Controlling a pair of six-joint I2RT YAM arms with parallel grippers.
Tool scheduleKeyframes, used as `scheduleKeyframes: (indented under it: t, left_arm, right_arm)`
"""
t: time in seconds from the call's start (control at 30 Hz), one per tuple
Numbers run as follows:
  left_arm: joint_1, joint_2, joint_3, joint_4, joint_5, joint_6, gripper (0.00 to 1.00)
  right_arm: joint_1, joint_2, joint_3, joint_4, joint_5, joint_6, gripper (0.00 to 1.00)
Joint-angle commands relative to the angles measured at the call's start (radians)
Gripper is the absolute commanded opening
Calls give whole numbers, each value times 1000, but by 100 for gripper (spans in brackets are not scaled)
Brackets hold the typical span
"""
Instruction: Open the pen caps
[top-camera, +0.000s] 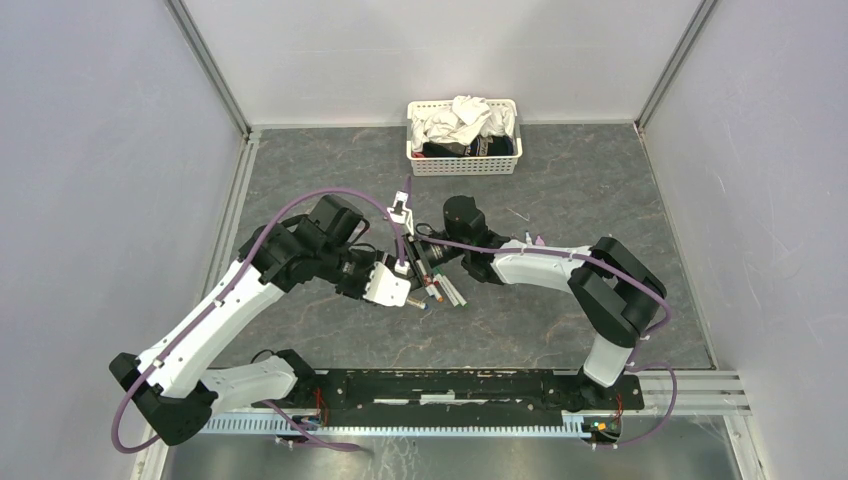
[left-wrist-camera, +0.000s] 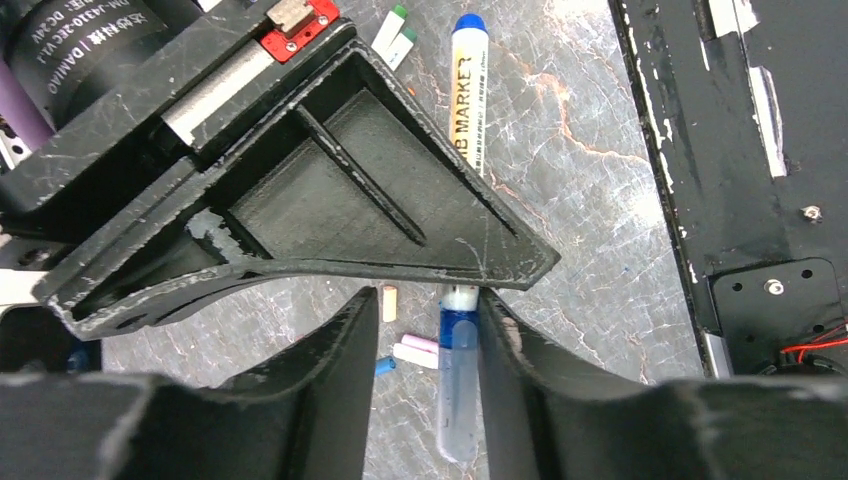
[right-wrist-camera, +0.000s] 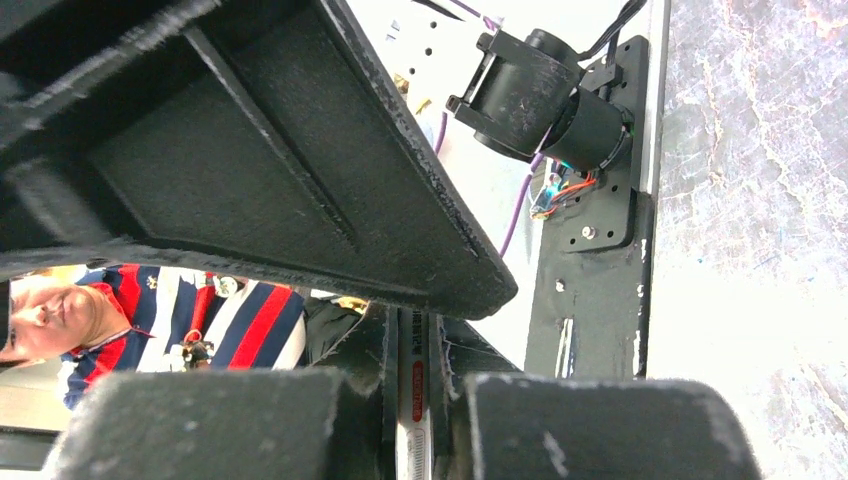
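My left gripper (left-wrist-camera: 428, 310) is spread around a blue-capped pen (left-wrist-camera: 458, 380) at the bottom of its wrist view, and the pen touches only the frame-right finger. The right gripper (right-wrist-camera: 412, 330) is clamped on that pen's white barrel. Just beyond, loose pen caps (left-wrist-camera: 415, 350) lie on the table (left-wrist-camera: 600, 200), with the cloth basket (top-camera: 463, 163) top centre overhead.

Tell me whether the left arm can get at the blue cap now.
Probably yes: the blue cap sits between the left fingers, which stand apart around it, while the right fingers hold its pen.
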Motion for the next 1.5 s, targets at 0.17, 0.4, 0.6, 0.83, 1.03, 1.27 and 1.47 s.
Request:
scheduleKeyframes:
  t: [0.17,0.4,0.6,0.83,1.03,1.27,1.47]
  left_arm:
    - [-12,8,34,12,58,43,21]
    - [-13,4,40,9,73,85,2]
    - [-17,3,44,-9,70,128,2]
    - [-23,-3,39,44,85,93,2]
    - [-24,-40,15,137,114,40,2]
    - [-35,-21,38,143,129,39,2]
    - [-64,-11,36,124,116,77,2]
  right_arm:
    - [1,-26,35,115,35,29,0]
    - [23,25,104,86,35,39,24]
    - [50,83,188,98,3,70,31]
    - [75,154,266,300,6,243,40]
    - [84,185,311,327,18,294,41]
    - [84,209,396,-41,134,122,6]
    - [85,221,428,10,191,214,9]
